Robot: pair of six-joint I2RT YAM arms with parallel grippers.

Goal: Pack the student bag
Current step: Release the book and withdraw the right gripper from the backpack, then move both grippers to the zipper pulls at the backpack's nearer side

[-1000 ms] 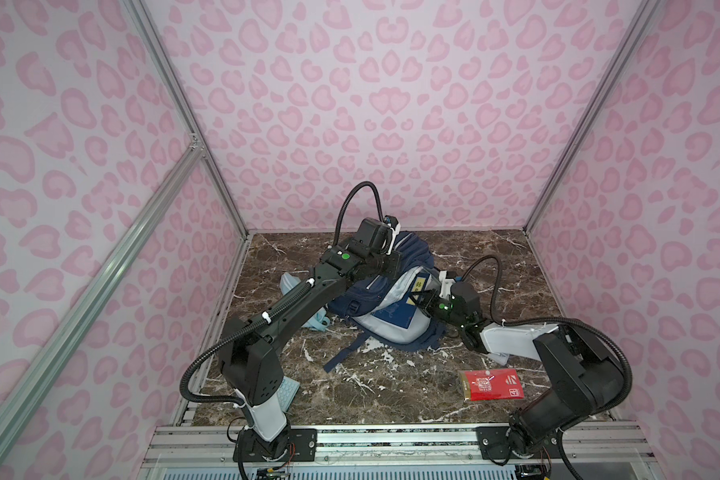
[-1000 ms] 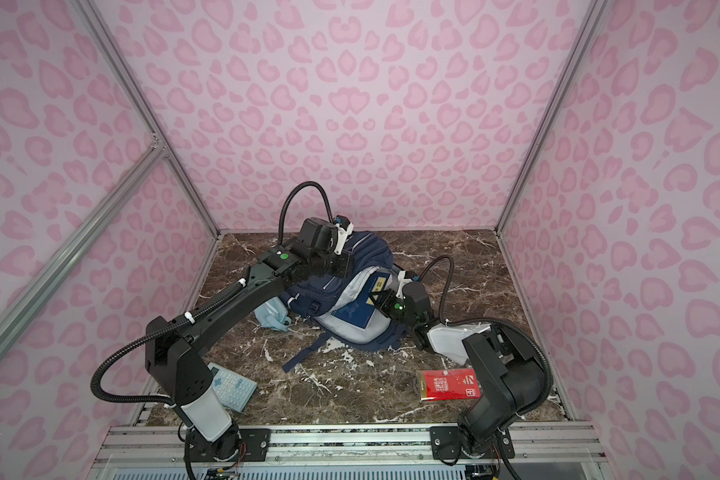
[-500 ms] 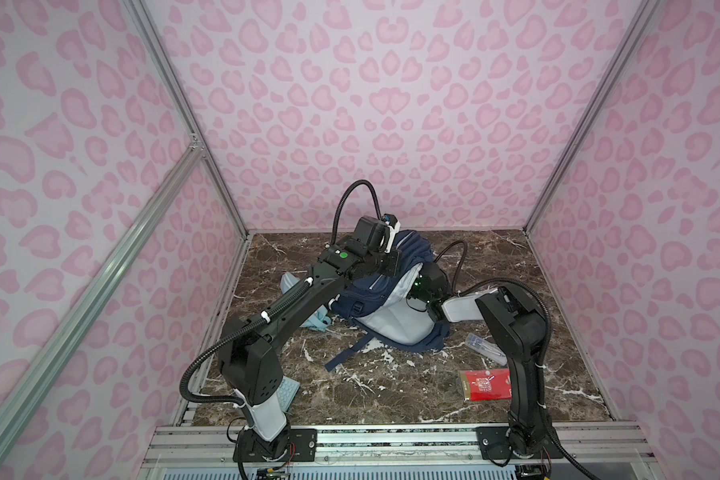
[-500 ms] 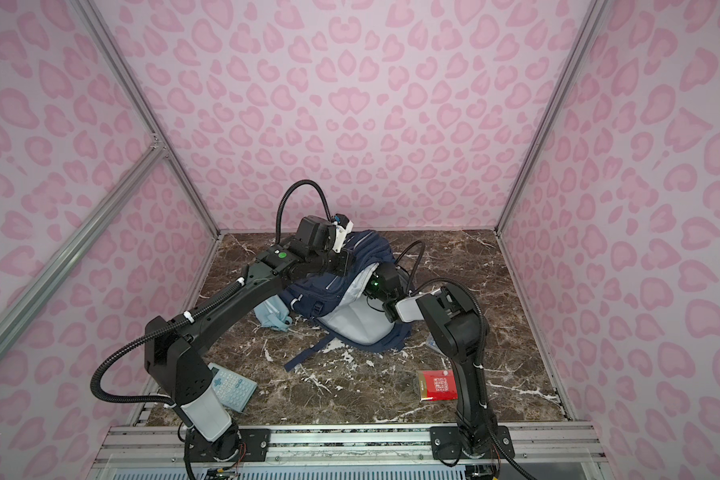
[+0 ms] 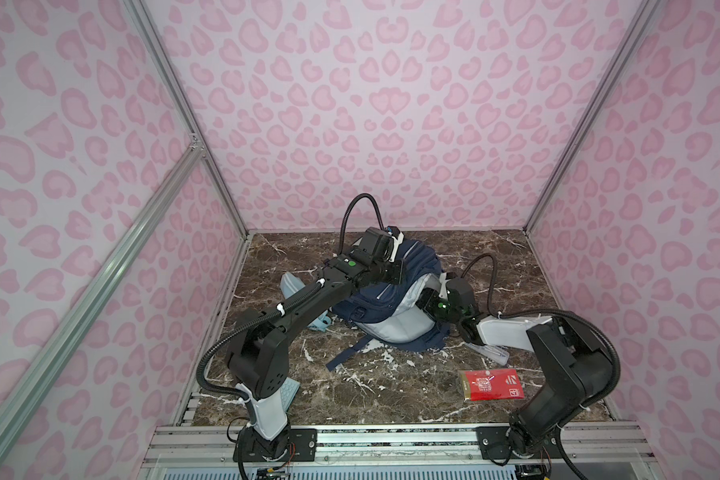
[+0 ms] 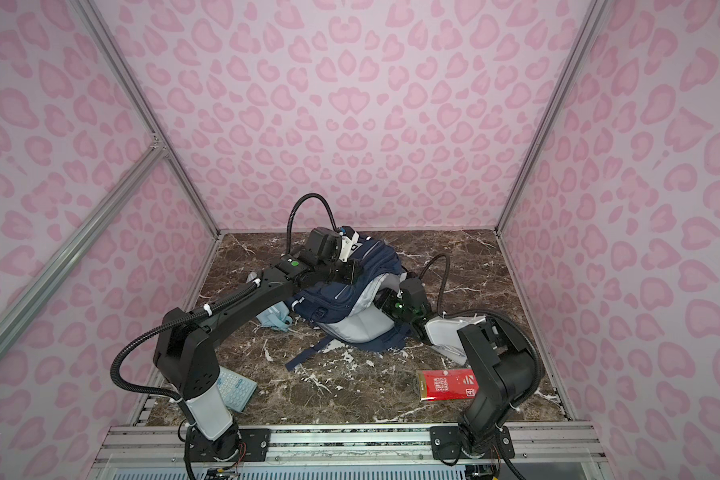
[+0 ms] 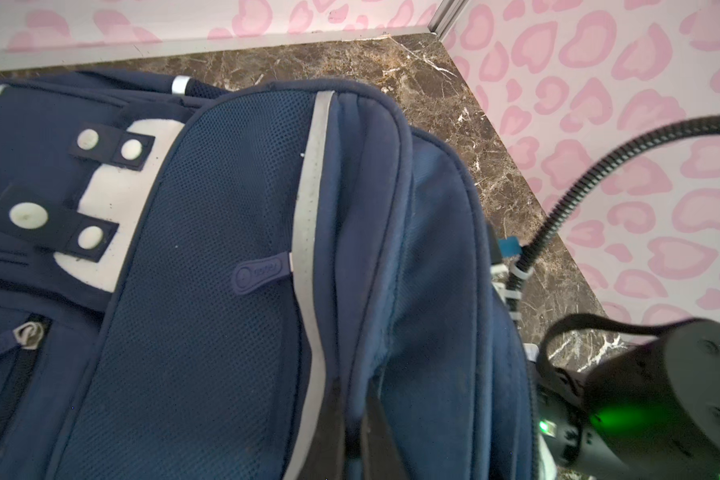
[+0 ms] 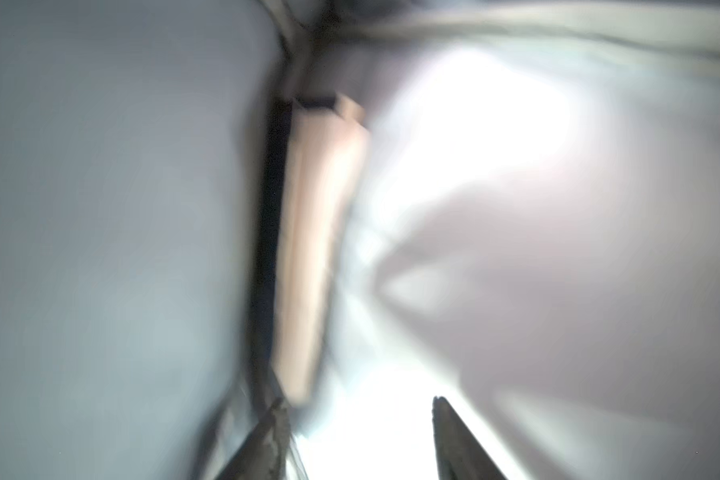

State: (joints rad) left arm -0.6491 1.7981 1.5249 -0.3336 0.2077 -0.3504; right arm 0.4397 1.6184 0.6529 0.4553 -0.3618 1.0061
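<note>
On table [image 5: 391, 395], student bag [image 5: 375, 303] gapes rightward; left fingers [image 7: 381, 440] clamp it, right fingers [image 8: 458, 440] apart.

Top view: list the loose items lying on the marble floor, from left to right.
Pale-blue flat keypad device → large navy-blue fabric student bag → flat red packet.

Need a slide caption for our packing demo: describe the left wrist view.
Left hand pinches a fold of the navy student bag on the marble table, right arm close beside.
</note>
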